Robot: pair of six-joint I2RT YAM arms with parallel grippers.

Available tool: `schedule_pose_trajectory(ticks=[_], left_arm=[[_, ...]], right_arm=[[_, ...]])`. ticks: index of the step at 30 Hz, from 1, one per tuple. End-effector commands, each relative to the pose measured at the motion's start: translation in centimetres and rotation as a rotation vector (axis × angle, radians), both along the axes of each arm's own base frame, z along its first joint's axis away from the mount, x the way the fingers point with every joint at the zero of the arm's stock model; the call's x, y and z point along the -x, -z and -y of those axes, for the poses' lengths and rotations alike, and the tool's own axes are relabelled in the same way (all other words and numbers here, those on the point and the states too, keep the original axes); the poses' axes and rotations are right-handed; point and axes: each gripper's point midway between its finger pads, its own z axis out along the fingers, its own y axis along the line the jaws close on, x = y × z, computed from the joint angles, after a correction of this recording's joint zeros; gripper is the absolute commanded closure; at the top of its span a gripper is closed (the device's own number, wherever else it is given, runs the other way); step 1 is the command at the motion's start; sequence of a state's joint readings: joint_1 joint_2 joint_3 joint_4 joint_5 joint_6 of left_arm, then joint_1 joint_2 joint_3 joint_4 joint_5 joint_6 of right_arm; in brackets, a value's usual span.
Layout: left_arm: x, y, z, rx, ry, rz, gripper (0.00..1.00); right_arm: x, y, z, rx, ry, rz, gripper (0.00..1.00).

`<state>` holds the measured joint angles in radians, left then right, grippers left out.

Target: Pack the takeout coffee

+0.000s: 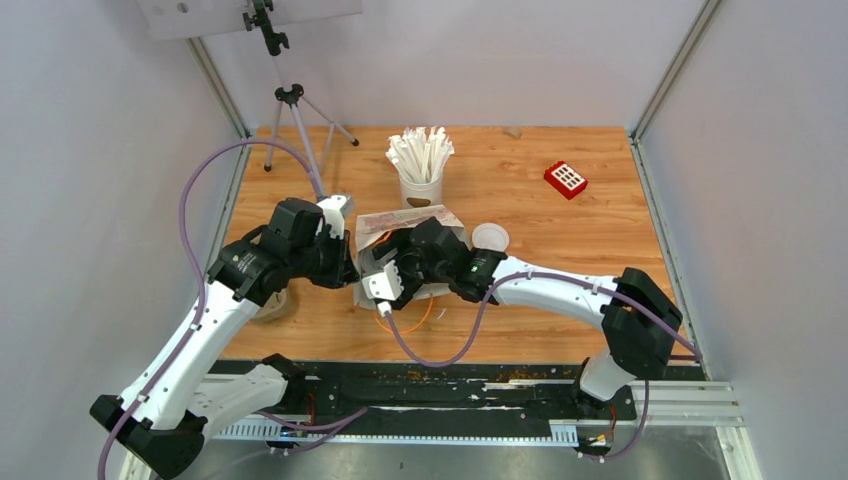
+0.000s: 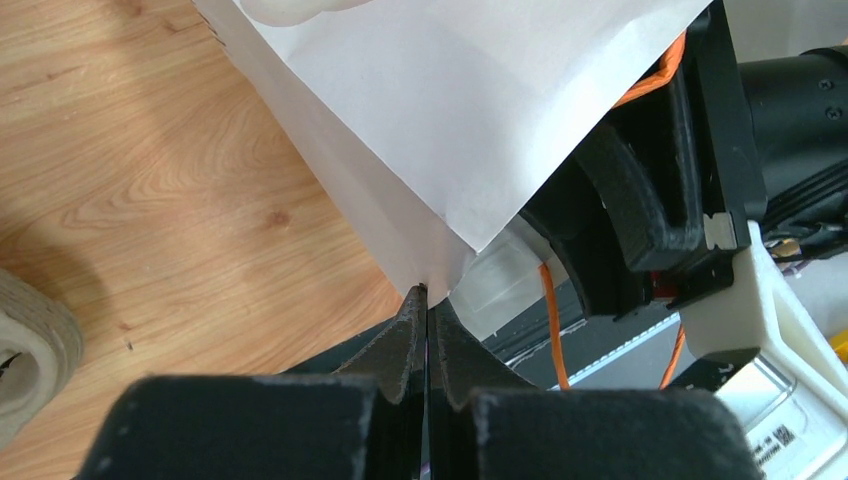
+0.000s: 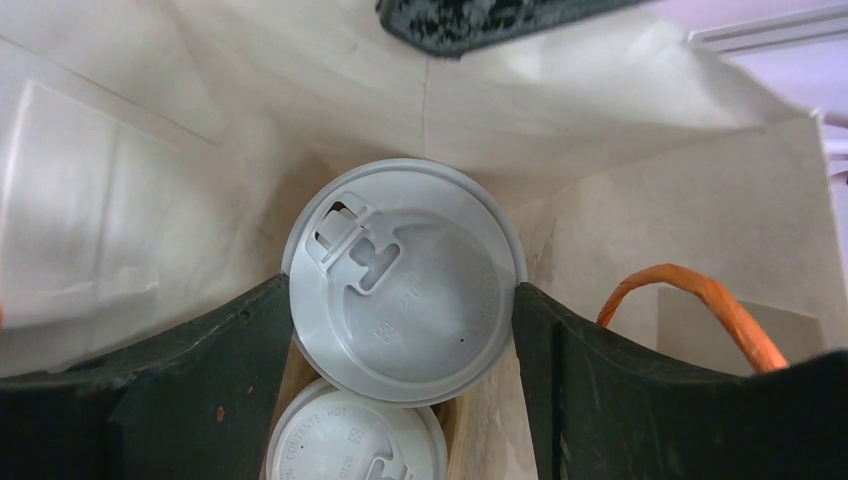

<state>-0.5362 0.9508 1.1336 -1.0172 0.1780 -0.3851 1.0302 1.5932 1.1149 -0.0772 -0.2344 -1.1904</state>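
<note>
Inside the white paper bag (image 3: 150, 150) there is little room. The right gripper (image 3: 402, 300), clamped on a takeout coffee cup with a round white plastic lid (image 3: 400, 270), spans the opening, and the paper walls stand close beside both fingers. A second white-lidded coffee cup (image 3: 355, 440) sits just beside the first and fills the gap between the fingers below it. A twisted orange paper handle (image 3: 690, 300) arches across the bag's right corner. The left gripper (image 2: 427, 305) pinches the bag's edge and blocks that side. Behind the bag stands a white cup of white paper-wrapped sticks (image 1: 421, 165), and a round white disc (image 1: 490, 237) lies just beside the bag on the right. Beyond it the wooden table (image 1: 560, 240) lies open as far as a small red block (image 1: 565, 179).
</note>
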Motion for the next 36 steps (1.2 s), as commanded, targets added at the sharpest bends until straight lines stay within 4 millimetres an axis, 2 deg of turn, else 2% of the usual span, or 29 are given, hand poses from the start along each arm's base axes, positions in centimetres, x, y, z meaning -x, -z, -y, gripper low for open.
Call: schedule_pose_trajectory(ticks=[1,7,10,15,22,27,31,36], left_arm=[[-0.1,-1.1,0.2,0.032,-0.013,0.016,1.0],[-0.3,-0.8,0.1,0.02,-0.028,0.002,1.0],[-0.4,-1.0,0.1,0.023,-0.032,0.004,1.0],[-0.3,-0.9,0.3,0.035,-0.037,-0.001,1.0],[-0.3,-0.8,0.3,0.033,-0.037,-0.007,1.0],[-0.4,-0.7,0.3,0.032,-0.043,-0.014,1.0],[-0.4,-0.5,0.1,0.025,-0.062,-0.023,1.0],[-0.4,-0.5,0.0,0.024,-0.069,-0.025,1.0]], right_arm=[[-0.9,-0.3,-0.3,-0.069,0.009,-0.001,0.25],[-1.5,0.6,0.0,-0.033,-0.005,0.012,0.24],[-1.4,1.6,-0.2,0.013,-0.024,-0.007,0.24],[-1.6,1.6,-1.1,0.009,-0.051,0.005,0.24],[-3.1,0.9,-2.0,-0.03,-0.03,0.057,0.24],[-3.6,1.7,-2.2,-0.038,-0.013,0.057,0.24],[-3.8,3.1,-2.0,-0.018,0.0,0.045,0.24],[-4.8,3.5,-1.9,-0.023,0.032,0.043,0.24]])
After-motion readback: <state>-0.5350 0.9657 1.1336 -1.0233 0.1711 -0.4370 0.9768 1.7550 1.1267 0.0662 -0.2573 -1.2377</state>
